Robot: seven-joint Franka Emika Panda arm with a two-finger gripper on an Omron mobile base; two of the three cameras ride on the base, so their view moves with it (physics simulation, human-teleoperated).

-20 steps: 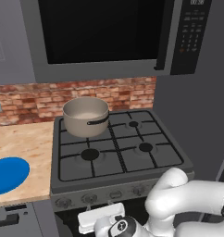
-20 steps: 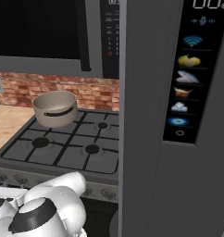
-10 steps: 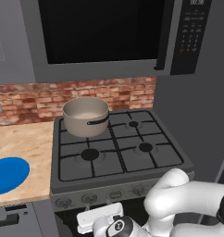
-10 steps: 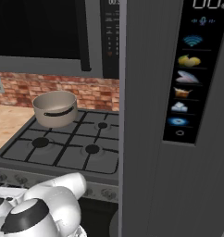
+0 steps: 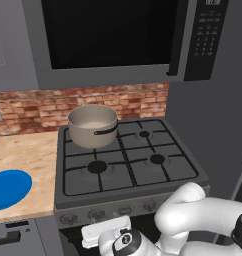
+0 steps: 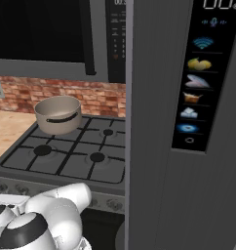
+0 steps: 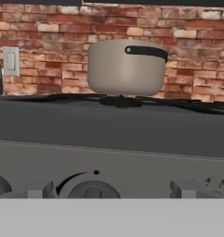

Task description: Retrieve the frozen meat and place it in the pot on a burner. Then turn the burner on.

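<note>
Gripper sits low in front of the stove point(image 5: 128, 165), below the grate level, jaws spread wide with nothing between them; its hand camera looks level at the stove's front panel, with a round knob point(image 7: 91, 187) just ahead and slightly below, and two square stubs either side of it. In the left base view the white hand point(image 5: 113, 235) is folded down under the stove's front edge, the elbow point(image 5: 188, 210) bulging up beside it to the right. In the right base view the arm's white links point(image 6: 51, 210) curl low at the lower left corner.

Ahead of the gripper and above it, the pot point(image 5: 93, 125) stands upright on the stove's rear left burner, its dark handle point(image 7: 146, 51) turned toward the robot. Behind it runs a brick wall point(image 7: 40, 46). A blue plate point(image 5: 8, 187) lies on the tabletop point(image 5: 28, 155), off to the gripper's left. To the right rises a tall grey fridge point(image 6: 159, 161) with an icon panel. No meat can be made out anywhere.
</note>
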